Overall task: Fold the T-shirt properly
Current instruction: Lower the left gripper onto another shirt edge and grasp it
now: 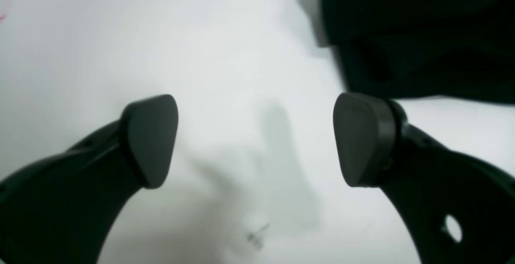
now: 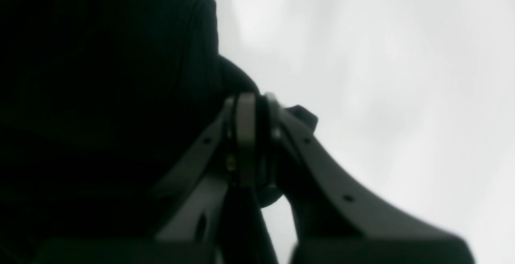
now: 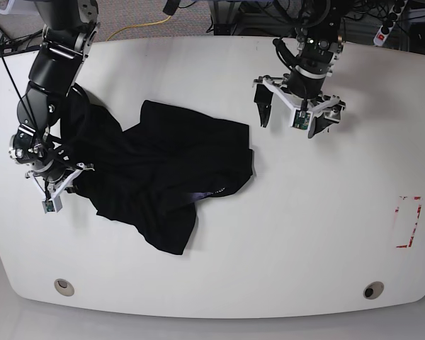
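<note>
The black T-shirt (image 3: 170, 170) lies crumpled on the white table (image 3: 304, 212), left of centre, with its print hidden. My right gripper (image 3: 74, 176) is at the shirt's left edge. In the right wrist view its jaws (image 2: 249, 107) are shut on a fold of the black cloth (image 2: 100, 95). My left gripper (image 3: 292, 122) hangs open over bare table to the right of the shirt. In the left wrist view nothing is between its fingers (image 1: 255, 139), and a corner of the T-shirt (image 1: 422, 34) shows at the top right.
A red tape rectangle (image 3: 409, 222) marks the table near its right edge. Two round holes (image 3: 64, 286) (image 3: 372, 290) sit near the front edge. Cables and a power strip (image 3: 386, 25) lie behind the table.
</note>
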`<state>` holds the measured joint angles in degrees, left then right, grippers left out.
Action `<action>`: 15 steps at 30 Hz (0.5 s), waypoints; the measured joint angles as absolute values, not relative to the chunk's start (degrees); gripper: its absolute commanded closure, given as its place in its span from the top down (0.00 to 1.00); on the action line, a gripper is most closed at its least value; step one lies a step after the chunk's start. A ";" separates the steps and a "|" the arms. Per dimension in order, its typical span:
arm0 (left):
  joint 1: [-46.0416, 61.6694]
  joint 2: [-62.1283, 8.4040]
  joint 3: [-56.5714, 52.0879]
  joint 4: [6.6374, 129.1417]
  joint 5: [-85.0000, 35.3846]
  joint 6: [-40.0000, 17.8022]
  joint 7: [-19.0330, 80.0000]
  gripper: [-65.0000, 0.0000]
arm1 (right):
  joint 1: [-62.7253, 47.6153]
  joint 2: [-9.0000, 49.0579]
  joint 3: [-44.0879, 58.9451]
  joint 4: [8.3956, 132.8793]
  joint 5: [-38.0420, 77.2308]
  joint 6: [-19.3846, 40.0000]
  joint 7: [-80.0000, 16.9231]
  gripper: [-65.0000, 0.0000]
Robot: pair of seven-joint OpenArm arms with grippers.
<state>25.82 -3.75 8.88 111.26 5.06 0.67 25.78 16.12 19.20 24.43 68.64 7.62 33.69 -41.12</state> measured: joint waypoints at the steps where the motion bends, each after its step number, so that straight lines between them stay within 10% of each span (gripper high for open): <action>1: 24.47 -3.81 9.76 110.37 5.04 0.54 26.37 0.89 | 15.94 19.20 24.47 68.64 7.68 33.69 -41.21 0.00; 15: 12.97 -3.68 20.91 92.90 4.58 0.58 26.61 0.89 | 14.37 19.05 24.67 71.79 7.70 33.69 -41.80 0.00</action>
